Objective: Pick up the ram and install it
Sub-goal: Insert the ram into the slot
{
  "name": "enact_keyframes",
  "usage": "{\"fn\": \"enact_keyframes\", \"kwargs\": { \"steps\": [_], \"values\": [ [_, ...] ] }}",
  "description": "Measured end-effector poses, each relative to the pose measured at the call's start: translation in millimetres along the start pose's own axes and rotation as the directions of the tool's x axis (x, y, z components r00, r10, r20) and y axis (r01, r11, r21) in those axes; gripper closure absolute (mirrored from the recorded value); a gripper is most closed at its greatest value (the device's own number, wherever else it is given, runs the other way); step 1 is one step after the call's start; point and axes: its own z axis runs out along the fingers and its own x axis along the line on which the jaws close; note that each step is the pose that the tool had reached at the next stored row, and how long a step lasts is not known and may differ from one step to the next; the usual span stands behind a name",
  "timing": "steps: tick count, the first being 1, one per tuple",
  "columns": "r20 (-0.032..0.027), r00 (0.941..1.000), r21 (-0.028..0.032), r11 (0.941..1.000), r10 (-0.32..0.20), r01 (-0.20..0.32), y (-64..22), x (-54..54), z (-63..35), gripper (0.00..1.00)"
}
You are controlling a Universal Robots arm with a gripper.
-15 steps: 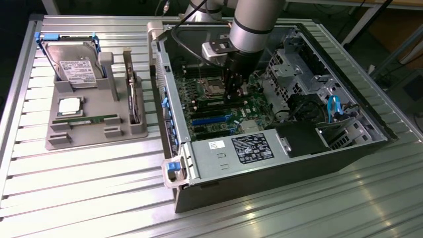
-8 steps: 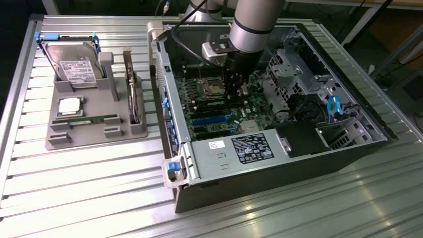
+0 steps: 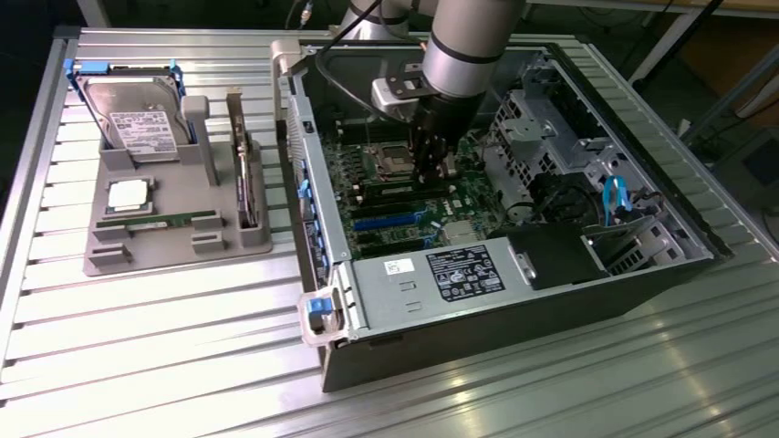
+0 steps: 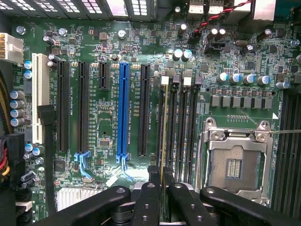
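Ram (image 4: pixel 162 136) clamped edge-on in the end effector (image 4: pixel 162 190), fingers (image 4: pixel 149 200) pressed together on its thin faces. Down inside the case (image 3: pixel 487 347), close over the board (image 4: pixel 110 141). Long axis in line with the memory slots (image 4: pixel 183 132), over the outermost one, away from the socket (image 4: pixel 235 165) and beside the black expansion slot (image 4: pixel 144 113). Hanging straight from the fingers toward that slot, no sideways offset apparent. Seated or merely hovering: cannot tell. Second green stick (image 3: pixel 159 220) lying in the tray (image 3: pixel 122 260), well apart on the tabletop (image 3: pixel 159 319).
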Motion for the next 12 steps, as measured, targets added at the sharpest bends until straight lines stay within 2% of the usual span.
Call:
{"fn": "enact_keyframes", "kwargs": {
  "steps": [12],
  "values": [
    [-0.0001, 1.0, 0.0, 1.0, 0.0, 0.0, 0.1, -0.1, 3.8, 0.87]
  ]
}}
